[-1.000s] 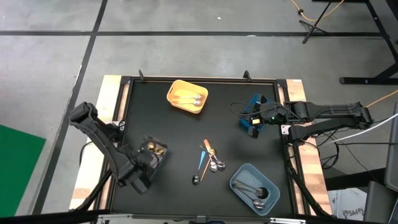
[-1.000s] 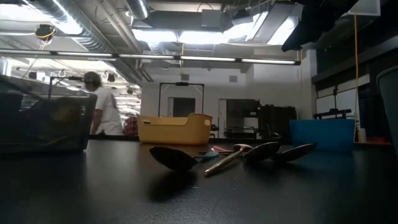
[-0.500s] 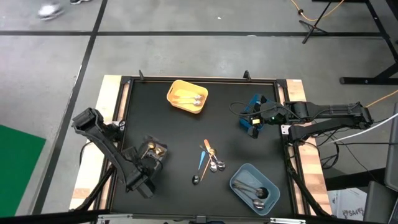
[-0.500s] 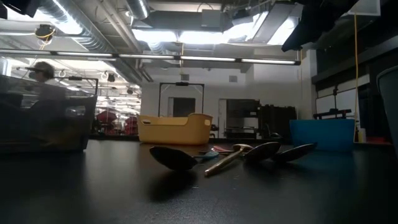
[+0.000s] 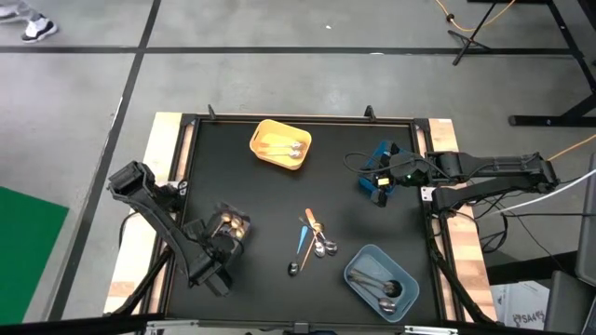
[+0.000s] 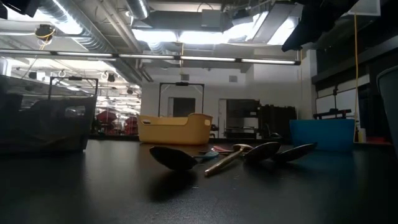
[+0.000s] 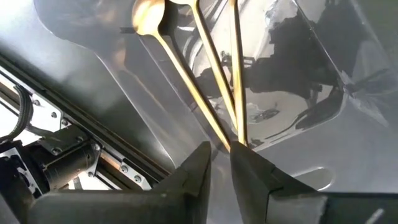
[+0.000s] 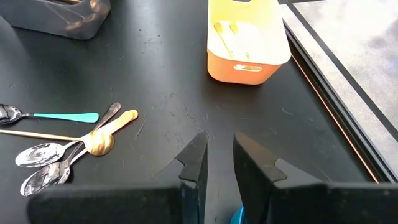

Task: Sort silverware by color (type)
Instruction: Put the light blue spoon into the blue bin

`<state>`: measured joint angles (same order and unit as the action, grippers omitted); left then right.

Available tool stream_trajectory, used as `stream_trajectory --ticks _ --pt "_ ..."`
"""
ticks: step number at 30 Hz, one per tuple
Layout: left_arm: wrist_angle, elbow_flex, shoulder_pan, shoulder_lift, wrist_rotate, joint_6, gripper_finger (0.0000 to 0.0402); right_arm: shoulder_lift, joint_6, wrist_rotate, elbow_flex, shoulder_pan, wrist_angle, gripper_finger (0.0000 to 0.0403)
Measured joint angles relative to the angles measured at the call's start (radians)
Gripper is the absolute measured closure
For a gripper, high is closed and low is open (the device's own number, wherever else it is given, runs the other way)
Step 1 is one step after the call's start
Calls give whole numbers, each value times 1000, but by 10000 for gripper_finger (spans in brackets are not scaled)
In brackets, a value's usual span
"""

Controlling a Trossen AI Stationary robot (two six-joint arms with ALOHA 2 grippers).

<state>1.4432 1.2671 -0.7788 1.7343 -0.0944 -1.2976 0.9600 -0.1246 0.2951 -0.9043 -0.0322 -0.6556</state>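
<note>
A loose pile of silverware [image 5: 312,242] lies flat on the black table, also seen in the low view [image 6: 230,155]. It holds a light-blue-handled spoon [image 8: 62,116], an orange-handled one [image 8: 121,118], a gold spoon [image 8: 96,142] and silver spoons [image 8: 43,155]. My left gripper [image 7: 221,149] hangs over the clear bin [image 5: 228,226], narrowly open. The handle ends of the gold spoons [image 7: 186,74] lying in the bin reach up to its fingertips. My right gripper [image 8: 219,140] waits narrowly open at the blue bin [image 5: 384,172] near the right edge.
A yellow bin [image 5: 279,144] with gold and silver pieces stands near the far edge. A grey-blue bin [image 5: 380,282] with silver spoons sits at the near right. The raised table frame [image 5: 186,167] runs along the left side. Bare black table lies between the pile and the bins.
My left arm has shifted a little, its elbow moving toward the near edge while the gripper stays over the clear bin. In the room behind the table, a person has walked off to the left and out of the low view.
</note>
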Motion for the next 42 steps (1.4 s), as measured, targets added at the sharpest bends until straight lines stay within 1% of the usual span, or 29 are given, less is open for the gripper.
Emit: stream_trajectory --ticks 10,13,18,20,24,26,30,34,37,42 --pt "-3 0 14 0 0 -5 345 0 0 0 0 0 0 336" --pt "24 11 27 0 1 -4 345 0 0 0 0 0 0 336" --pt "131 74 49 0 -5 0 345 0 0 0 0 0 0 336" --pt "130 101 58 -6 -17 12 345 0 0 0 0 0 0 336" --pt "121 183 87 -15 -72 25 345 0 0 0 0 0 0 336" --pt "118 229 107 -15 -115 25 345 0 0 0 0 0 0 336" --pt "72 312 159 -15 -222 24 345 0 0 0 0 0 1 336" --pt "-30 361 216 -15 -319 26 345 0 0 0 0 0 0 336" --pt "-121 364 256 -15 -355 26 345 0 0 0 0 0 0 336" --pt "-267 335 311 -15 -359 28 345 0 0 0 0 0 0 336"
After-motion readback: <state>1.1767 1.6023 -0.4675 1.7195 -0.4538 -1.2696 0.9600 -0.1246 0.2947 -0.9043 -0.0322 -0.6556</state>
